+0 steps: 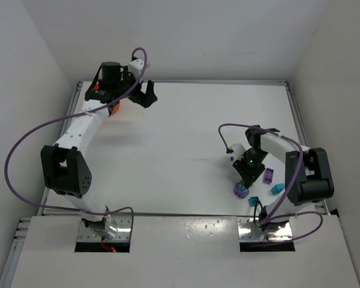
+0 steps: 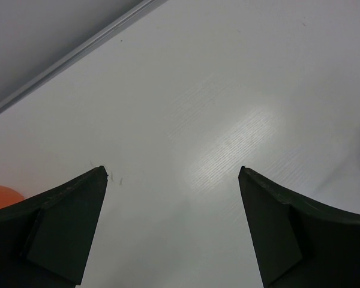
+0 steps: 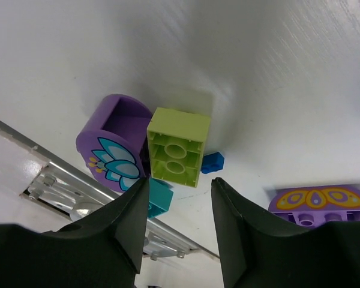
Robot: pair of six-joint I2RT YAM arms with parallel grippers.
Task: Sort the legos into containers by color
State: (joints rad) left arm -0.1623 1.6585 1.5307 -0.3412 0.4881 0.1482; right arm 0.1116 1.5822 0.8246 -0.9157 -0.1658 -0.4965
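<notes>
One lime brick (image 3: pixel 179 147) sits at the right gripper's (image 3: pixel 180 180) half-open, unclamped tips; two purple legos (image 3: pixel 111 147), one teal brick (image 3: pixel 159 199) and one blue bit (image 3: pixel 213 163) lie beside; left gripper (image 2: pixel 173 169) wide open, empty.

light: bright, even | glare: sheen on table (image 2: pixel 228 150) | shadows: soft | fingers (image 3: pixel 108 240): perhaps slightly blurred

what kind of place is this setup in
Probably a robotics lab test cell: a white table boxed in by plain white walls, two white robot arms bolted at its near edge, and small plastic toy bricks as props.
</notes>
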